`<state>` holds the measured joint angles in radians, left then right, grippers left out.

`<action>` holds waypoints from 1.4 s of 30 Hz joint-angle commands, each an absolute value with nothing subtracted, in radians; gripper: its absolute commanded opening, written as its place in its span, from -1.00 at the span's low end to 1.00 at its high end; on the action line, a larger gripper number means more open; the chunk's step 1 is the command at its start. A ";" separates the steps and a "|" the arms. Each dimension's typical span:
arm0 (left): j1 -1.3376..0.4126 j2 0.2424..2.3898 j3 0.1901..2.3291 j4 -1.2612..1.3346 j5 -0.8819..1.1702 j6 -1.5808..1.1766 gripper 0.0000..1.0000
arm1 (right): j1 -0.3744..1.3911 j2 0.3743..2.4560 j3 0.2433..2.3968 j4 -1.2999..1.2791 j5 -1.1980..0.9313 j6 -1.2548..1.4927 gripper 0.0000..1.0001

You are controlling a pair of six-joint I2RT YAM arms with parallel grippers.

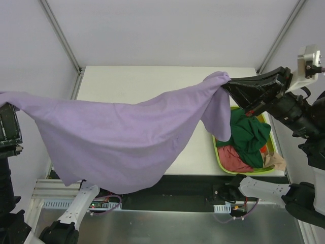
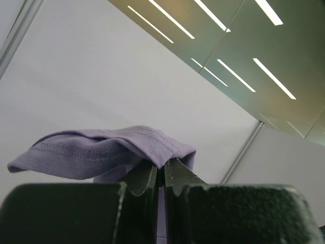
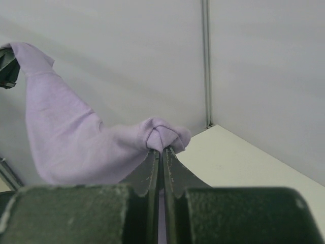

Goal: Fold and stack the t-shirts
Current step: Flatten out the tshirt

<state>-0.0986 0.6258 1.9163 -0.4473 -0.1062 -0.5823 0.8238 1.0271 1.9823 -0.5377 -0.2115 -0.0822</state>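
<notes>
lavender t-shirt slung between both tools, long axis left to right, belly sagging below them over the near edge of the surface. left tool clamped shut on a hemmed edge; right tool clamped shut on a bunched corner. probably calls for lowering both forward together.

Bright, even light from ceiling strips; faint shadows
</notes>
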 commanded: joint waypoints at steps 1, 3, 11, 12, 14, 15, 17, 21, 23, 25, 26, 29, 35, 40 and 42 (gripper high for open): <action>-0.101 0.736 1.832 -0.403 -0.161 -0.546 -1.00 | 0.825 1.117 1.970 -0.537 0.031 -0.109 -0.99; -0.101 0.788 1.755 -0.393 -0.240 -0.545 -1.00 | 0.819 1.172 1.945 -0.535 0.189 -0.144 -0.99; -0.095 1.349 1.653 -0.376 -0.436 -0.517 -0.98 | 0.422 1.589 1.856 -0.503 0.077 0.052 -0.91; -0.092 1.452 1.676 -0.376 -0.402 -0.493 -0.87 | 0.393 1.644 1.841 -0.479 0.017 0.063 -0.80; -0.091 1.641 1.759 -0.405 -0.298 -0.434 -0.44 | 0.345 1.773 1.816 -0.439 -0.063 0.127 -0.61; -0.091 1.719 1.782 -0.431 -0.272 -0.433 -0.25 | 0.322 1.826 1.818 -0.430 -0.098 0.146 -0.48; -0.089 1.814 1.790 -0.462 -0.262 -0.448 0.71 | 0.298 1.929 1.832 -0.425 -0.161 0.166 0.02; -0.091 1.873 1.715 -0.472 -0.276 -0.468 0.98 | 0.290 2.039 1.858 -0.425 -0.187 0.129 0.84; -0.091 1.864 1.666 -0.476 -0.244 -0.482 0.98 | 0.288 2.042 1.847 -0.411 -0.183 0.118 0.92; -0.091 1.841 1.594 -0.476 -0.187 -0.518 0.98 | 0.290 2.037 1.826 -0.382 -0.199 0.115 0.99; -0.091 1.830 1.566 -0.476 -0.155 -0.529 0.98 | 0.293 2.040 1.816 -0.373 -0.215 0.112 0.99; -0.092 1.803 1.494 -0.476 -0.013 -0.566 0.98 | 0.319 2.057 1.799 -0.390 -0.241 0.086 0.99; -0.175 1.770 1.402 -0.474 0.166 -0.609 0.98 | 0.382 2.011 1.663 -0.408 -0.144 0.063 0.99; -0.274 1.735 1.301 -0.462 0.167 -0.643 0.98 | 0.410 1.901 1.465 -0.365 -0.091 0.092 0.93; -0.285 1.736 1.243 -0.460 0.193 -0.660 0.98 | 0.423 1.866 1.393 -0.364 -0.077 0.101 0.93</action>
